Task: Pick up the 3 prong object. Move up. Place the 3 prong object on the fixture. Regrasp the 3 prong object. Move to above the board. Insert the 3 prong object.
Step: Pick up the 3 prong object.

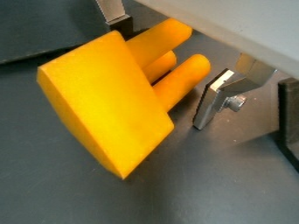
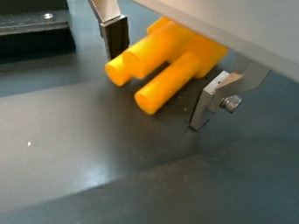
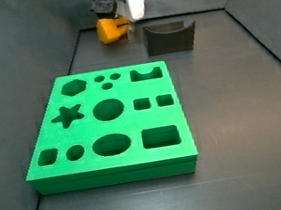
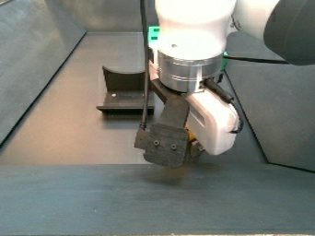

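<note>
The 3 prong object (image 1: 111, 101) is an orange-yellow block lying on the dark floor, and its prongs (image 2: 158, 74) show in both wrist views. My gripper (image 1: 163, 57) is low over it and open. One finger (image 2: 114, 37) stands on one side of the prongs and the other finger (image 1: 214, 101) on the other side, with a small gap. In a side view the object (image 3: 112, 27) lies at the far end, left of the dark notched fixture (image 3: 169, 36), under the gripper (image 3: 117, 10). The green board (image 3: 106, 123) lies nearer.
Grey walls enclose the floor on all sides. The fixture (image 4: 123, 88) stands apart from the arm's wrist (image 4: 191, 55) in a side view. Bare floor lies between the board and the fixture.
</note>
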